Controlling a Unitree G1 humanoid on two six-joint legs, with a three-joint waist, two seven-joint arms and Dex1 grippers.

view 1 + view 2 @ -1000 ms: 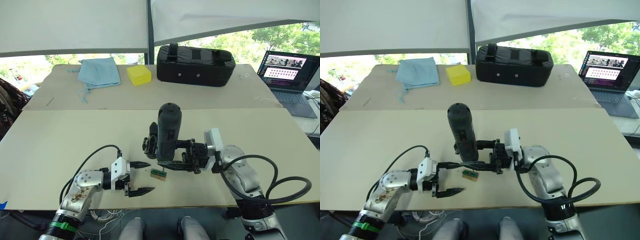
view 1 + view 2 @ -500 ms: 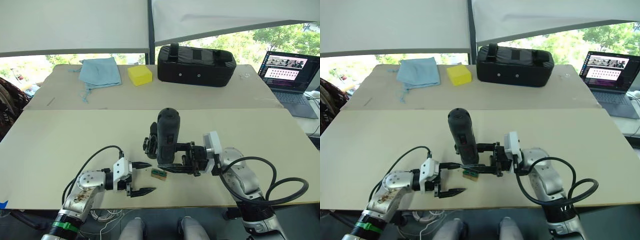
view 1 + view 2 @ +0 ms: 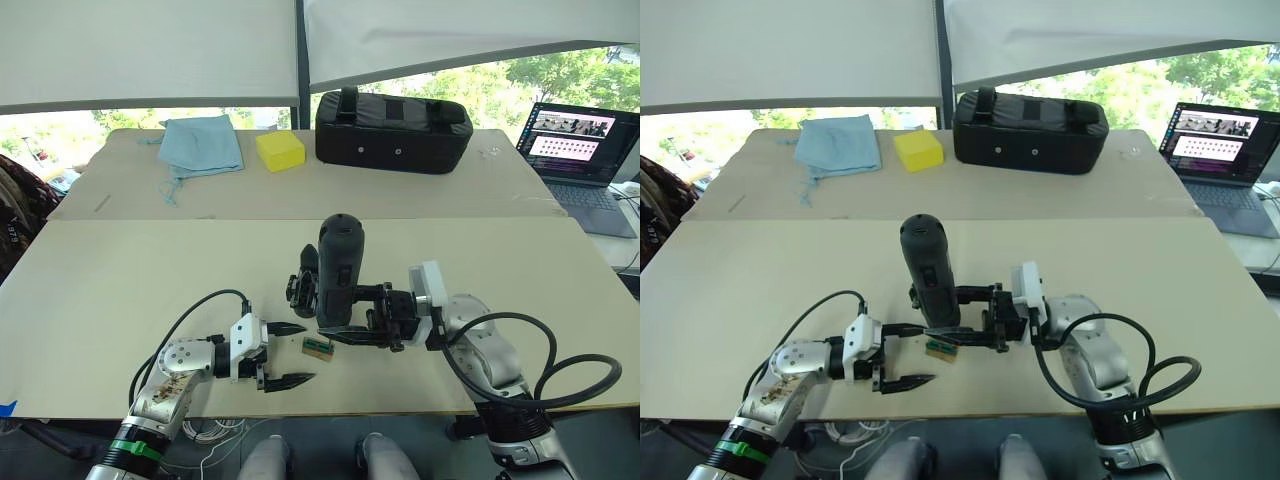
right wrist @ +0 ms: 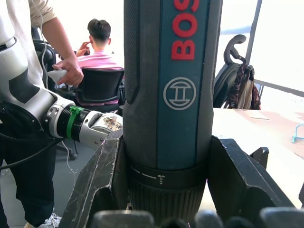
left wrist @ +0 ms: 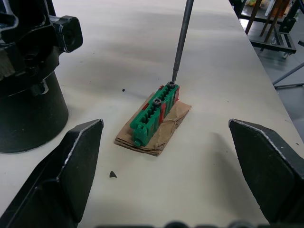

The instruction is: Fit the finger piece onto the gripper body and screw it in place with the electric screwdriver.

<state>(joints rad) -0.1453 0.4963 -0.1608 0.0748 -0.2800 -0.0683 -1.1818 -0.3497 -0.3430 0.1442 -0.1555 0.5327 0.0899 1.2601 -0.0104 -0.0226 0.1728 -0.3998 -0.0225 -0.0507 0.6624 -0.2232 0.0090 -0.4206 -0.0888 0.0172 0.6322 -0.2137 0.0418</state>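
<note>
**Screwdriver bit set on the green block, held upright by the right arm**

The right gripper (image 3: 352, 322) has its fingers clamped around the lower barrel of the electric screwdriver (image 3: 338, 268), which stands nearly upright over the near middle of the counter (image 3: 120, 280). In the right wrist view the two black fingers (image 4: 99, 175) press against either side of the barrel just below its blue label. The thin metal bit (image 5: 182, 38) comes down at a slight tilt, and its tip meets the far screw head on a small green-and-brown block (image 5: 154, 118), which lies flat on the counter.

The gripper body (image 3: 303, 283) stands on the counter just left of the screwdriver, touching or nearly touching it; its round base (image 5: 26, 107) sits beside the green block. The finger piece cannot be made out as a separate part.

The left gripper (image 3: 284, 354) rests low at the near edge, left of the block, fingers spread apart and holding nothing; the block lies just beyond the gap between them.

At the far side of the counter lie a blue cloth (image 3: 200, 145), a yellow block (image 3: 278, 150) and a black zipped bag (image 3: 392, 118). A laptop (image 3: 578, 150) stands open at the far right.
</note>
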